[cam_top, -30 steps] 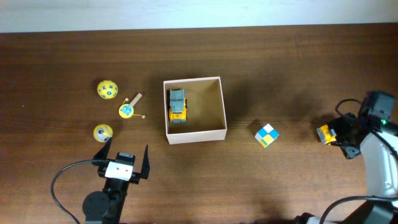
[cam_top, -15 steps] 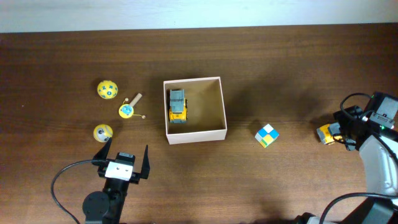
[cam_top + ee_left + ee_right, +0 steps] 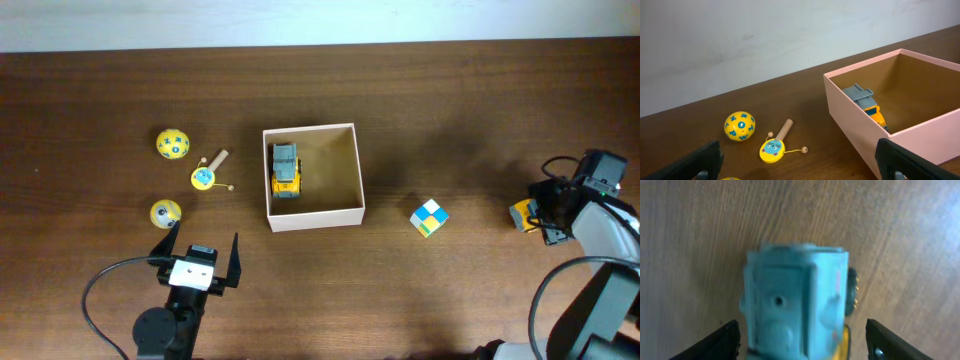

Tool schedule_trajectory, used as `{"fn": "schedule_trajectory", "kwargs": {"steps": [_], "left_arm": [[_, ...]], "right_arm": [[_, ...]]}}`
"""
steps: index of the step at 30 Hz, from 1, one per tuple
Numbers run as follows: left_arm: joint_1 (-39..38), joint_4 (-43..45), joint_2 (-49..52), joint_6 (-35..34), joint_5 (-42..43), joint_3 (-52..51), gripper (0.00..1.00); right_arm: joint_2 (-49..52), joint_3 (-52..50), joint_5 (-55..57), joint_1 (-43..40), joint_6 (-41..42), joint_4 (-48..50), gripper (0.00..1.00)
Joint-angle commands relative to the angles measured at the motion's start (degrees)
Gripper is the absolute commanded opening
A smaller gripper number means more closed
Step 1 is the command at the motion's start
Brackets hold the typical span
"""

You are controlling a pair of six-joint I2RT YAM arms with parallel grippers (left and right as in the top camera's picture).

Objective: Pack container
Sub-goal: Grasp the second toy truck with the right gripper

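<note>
Container sits about mid-table, a bit toward the far edge, square so no long axis to align to, open side up. One grey and yellow truck is already inside against its left wall. The next piece looks like the small teal and yellow toy near the table's right edge. The right end effector is straddling it, jaws apart with a gap showing on both sides in the wrist view, so nothing is clamped. From there the container lies well apart toward the left edge, with the checkered cube between them on nearly the same line. The carry probably needs to clear that cube. The toy's long axis seems to run along the gap between the fingers, but I can't confirm. The wrist frame is blurred and cuts off the toy's lower end, and overhead the arm covers part of it. The left end effector is closer to the container, off its front-left corner near the front edge, wide open and empty. It faces two yellow balls and a rattle. The left wrist view crops the container's right side, and its wall hides half the truck.
</note>
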Motion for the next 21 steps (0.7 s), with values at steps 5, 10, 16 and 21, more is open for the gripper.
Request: {"fn": "schedule_trajectory", "kwargs": {"steps": [5,10,16,21], "left_arm": [[0.3,-0.1,0.0,0.9,-0.2,-0.3,0.99],[0.3,-0.1,0.0,0.9,-0.2,-0.3,0.99],[0.3,-0.1,0.0,0.9,-0.2,-0.3,0.99],[0.3,-0.1,0.0,0.9,-0.2,-0.3,0.99]], "right_arm": [[1.4,-0.3,2.5,-0.2,5.2,2.1,0.75],[1.4,-0.3,2.9,-0.2,8.0,2.2,0.76],[1.8,-0.3,3.8,-0.2,7.9,1.0,0.75],[3.9,-0.3,3.4,-0.2,7.9,0.7,0.71]]}}
